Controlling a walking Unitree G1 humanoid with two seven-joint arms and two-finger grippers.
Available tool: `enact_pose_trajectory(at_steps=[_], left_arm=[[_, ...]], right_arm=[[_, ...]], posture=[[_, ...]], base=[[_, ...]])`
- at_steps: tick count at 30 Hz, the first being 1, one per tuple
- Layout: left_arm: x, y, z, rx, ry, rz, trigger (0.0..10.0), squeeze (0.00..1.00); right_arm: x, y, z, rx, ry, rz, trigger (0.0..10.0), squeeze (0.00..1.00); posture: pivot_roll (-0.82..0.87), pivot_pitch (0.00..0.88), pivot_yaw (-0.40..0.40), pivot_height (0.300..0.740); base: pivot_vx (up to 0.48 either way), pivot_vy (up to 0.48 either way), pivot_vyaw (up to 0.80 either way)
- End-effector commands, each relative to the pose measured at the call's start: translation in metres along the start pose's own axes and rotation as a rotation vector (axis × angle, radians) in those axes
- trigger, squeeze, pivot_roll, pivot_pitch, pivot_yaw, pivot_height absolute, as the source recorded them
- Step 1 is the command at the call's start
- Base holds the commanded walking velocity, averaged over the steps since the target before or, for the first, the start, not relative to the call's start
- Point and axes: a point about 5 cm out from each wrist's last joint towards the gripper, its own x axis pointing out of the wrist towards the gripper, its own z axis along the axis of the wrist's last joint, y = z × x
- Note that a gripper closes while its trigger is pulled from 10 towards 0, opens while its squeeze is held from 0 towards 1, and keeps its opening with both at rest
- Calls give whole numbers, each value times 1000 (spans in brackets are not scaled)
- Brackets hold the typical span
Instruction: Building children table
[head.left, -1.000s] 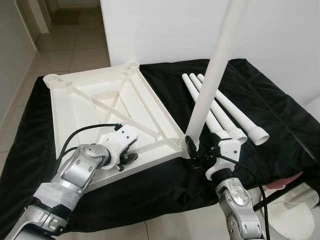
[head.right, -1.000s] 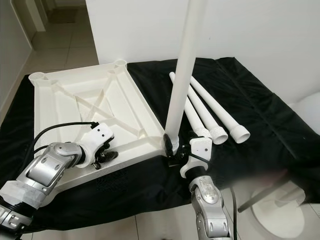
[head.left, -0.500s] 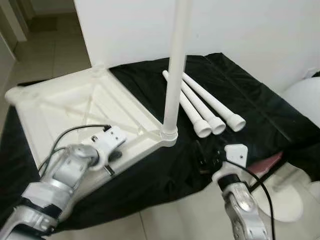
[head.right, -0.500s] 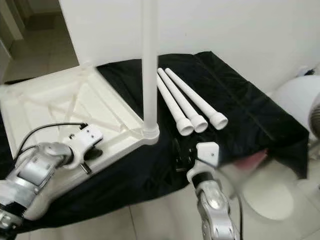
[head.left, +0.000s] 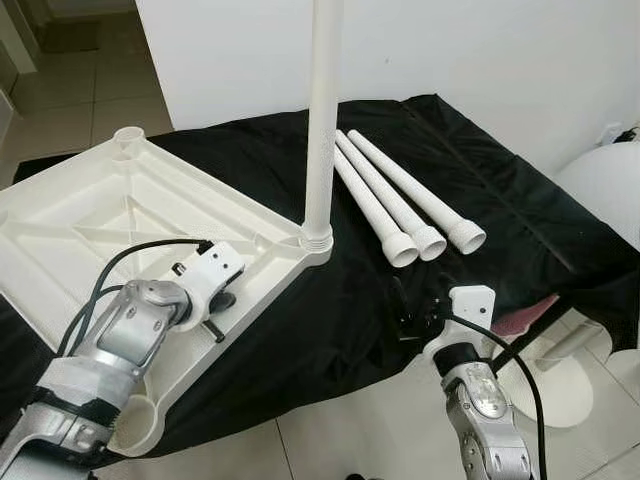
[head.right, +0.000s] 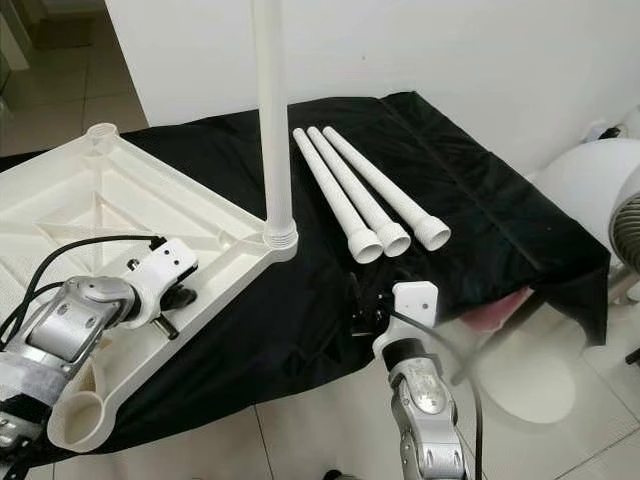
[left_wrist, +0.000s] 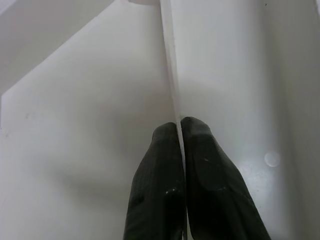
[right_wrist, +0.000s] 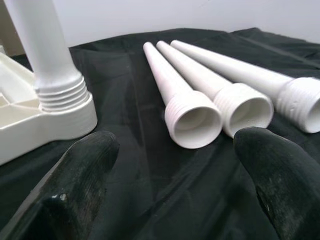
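one upturned tabletop (head.left: 90, 215), one fitted leg (head.left: 322, 110), three loose legs (head.left: 400, 200).

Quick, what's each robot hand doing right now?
Left gripper: shut on a rib of the tabletop.
Right gripper: open, holding nothing.

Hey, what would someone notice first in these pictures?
A white leg stands upright in the corner socket of the upturned white tabletop on a black cloth. Three loose legs lie side by side to its right. The left tool pinches a tabletop rib.
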Motion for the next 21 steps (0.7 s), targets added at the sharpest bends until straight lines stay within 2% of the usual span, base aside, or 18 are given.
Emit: enact_pose_trajectory(at_steps=[1,2,5,6,7,8,13,18,21], left_arm=[[2,6,-4,2,15,105,10000,231],[4,-2,8,-32,-71,72,10000,1000],[5,-7,16,-10,-116,65,10000,1000],[6,-12,21,-3,-141,40,10000,157],[6,-16,24,3,-158,23,10000,157],[6,-19,28,6,-180,14,10000,0],[5,-22,37,-13,-239,-2,10000,0],[-5,-12,48,-81,-355,17,10000,0],[-11,-8,50,-101,-384,10,10000,0]], right_arm=[[-1,-1,-4,-3,11,0,10000,0],[1,-2,-3,-4,8,-6,10000,0],[1,-3,-3,-8,5,-13,10000,0],[2,-4,-3,-8,4,-19,10000,0],[2,-4,-3,-7,4,-23,10000,0],[2,-5,-3,-7,3,-28,10000,0],[5,-6,-2,-3,-3,-42,10000,0],[10,-9,0,3,-19,-69,10000,0],[13,-11,1,0,-28,-81,10000,0]], posture=[[-54,66,15,740],[-53,69,16,740],[-55,73,19,740],[-53,76,21,740],[-53,76,21,740],[-53,76,19,740],[-52,80,20,740],[-52,80,20,740],[-52,80,20,740]], base=[[0,0,0],[0,0,0],[0,0,0],[0,0,0],[0,0,0],[0,0,0],[0,0,0],[0,0,0],[0,0,0]])
